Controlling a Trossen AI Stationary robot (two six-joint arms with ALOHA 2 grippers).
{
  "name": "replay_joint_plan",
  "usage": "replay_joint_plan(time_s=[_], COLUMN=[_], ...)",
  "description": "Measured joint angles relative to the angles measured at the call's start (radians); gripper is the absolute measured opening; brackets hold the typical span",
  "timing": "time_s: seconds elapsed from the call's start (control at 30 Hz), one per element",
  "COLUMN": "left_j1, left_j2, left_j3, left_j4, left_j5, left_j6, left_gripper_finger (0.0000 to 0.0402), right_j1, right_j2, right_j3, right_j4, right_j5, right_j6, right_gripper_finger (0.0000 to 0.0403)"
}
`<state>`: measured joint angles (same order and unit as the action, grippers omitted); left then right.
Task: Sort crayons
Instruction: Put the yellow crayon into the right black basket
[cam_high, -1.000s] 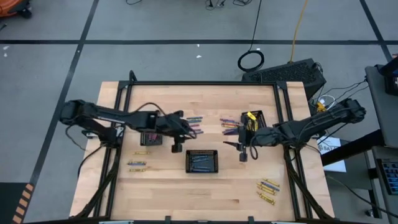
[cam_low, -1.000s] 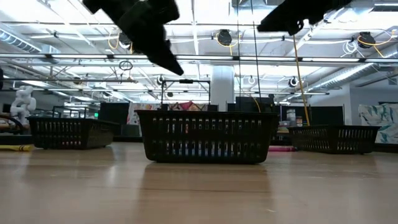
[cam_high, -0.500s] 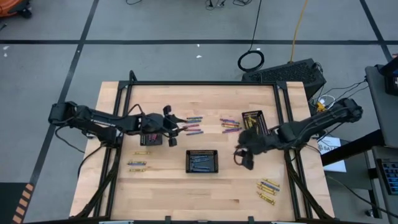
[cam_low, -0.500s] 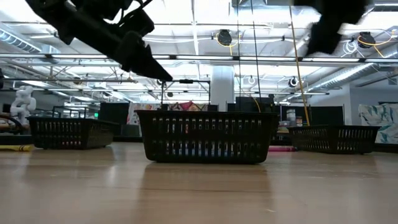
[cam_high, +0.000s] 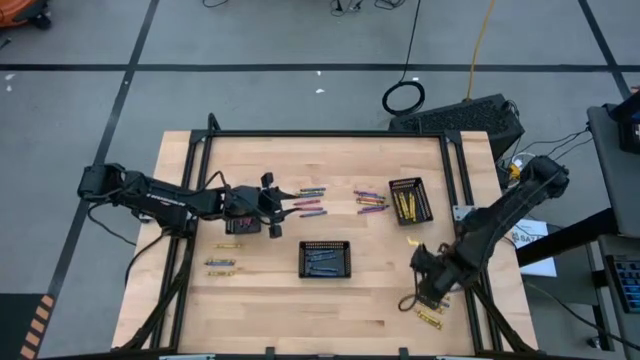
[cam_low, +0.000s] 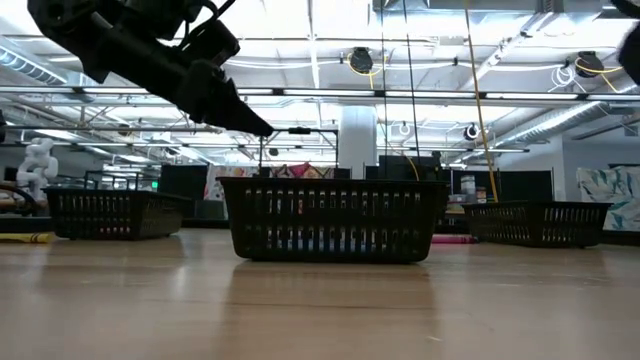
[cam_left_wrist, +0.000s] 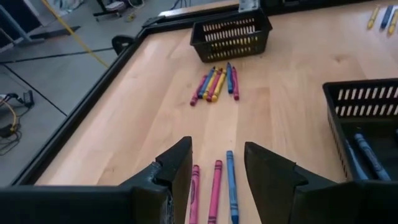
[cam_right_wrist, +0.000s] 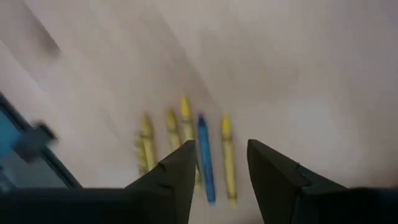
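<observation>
Landmark: the black slotted plastic tray (cam_high: 326, 259) at the middle of the light wooden table (cam_high: 330, 305), holding bluish crayons.

Left gripper (cam_high: 283, 206) hovers beyond that tray's far-left corner, fingers apart, nothing between them. Just past its fingertips (cam_left_wrist: 177, 163) lie three short crayons (cam_left_wrist: 214, 193), two pink and one blue, side by side.

A fanned cluster of mixed-colour crayons (cam_high: 371, 201) lies beyond the central tray's far-right corner, beside a second black slotted tray (cam_high: 409, 199) that holds yellow sticks. A third black tray (cam_high: 243, 222) sits to the central tray's left, partly under the left arm.

Three small yellow crayons and a blue one lie further left of the central tray.

Right gripper (cam_high: 427, 283) hangs to the tray's near right, fingers apart and empty, above a row of yellow crayons with one blue among them (cam_right_wrist: 204, 155).

No legible writing or labels on crayons or trays.
</observation>
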<state>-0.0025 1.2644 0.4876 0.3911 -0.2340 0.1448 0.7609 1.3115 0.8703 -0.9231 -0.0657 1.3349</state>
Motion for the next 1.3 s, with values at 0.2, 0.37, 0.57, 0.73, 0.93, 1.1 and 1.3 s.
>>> replay_joint_plan(time_s=[0.2,0.37,0.57,0.73,0.93,1.1,1.3], left_j1=[0.0,0.0,0.0,0.0,0.0,0.0,0.0], left_j2=[0.0,0.0,0.0,0.0,0.0,0.0,0.0], left_j3=[-0.006,-0.006,-0.006,-0.006,-0.006,-0.005,-0.005], left_j4=[0.022,0.022,0.021,0.021,0.019,0.018,0.017], left_j5=[0.0,0.0,0.0,0.0,0.0,0.001,0.001], left_j6=[0.001,0.0,0.0,-0.006,-0.006,-0.006,-0.006], left_gripper_finger=[0.0151,0.0151,0.0151,0.0151,0.0151,0.0151,0.0151], right_j1=[0.064,0.092,0.116,0.118,0.125,0.127,0.131], right_j2=[0.097,0.169,0.237,0.241,0.242,0.242,0.274], right_j3=[0.0,0.0,-0.001,-0.001,-0.001,-0.001,-0.001], right_j4=[-0.019,0.029,0.038,0.039,0.047,0.05,0.058], right_j5=[-0.019,-0.051,-0.092,-0.087,-0.043,-0.009,-0.006], right_j6=[0.026,0.007,-0.01,-0.011,-0.012,-0.019,-0.046], right_gripper_finger=[0.013,0.013,0.013,0.0113,0.008,0.0071,0.007])
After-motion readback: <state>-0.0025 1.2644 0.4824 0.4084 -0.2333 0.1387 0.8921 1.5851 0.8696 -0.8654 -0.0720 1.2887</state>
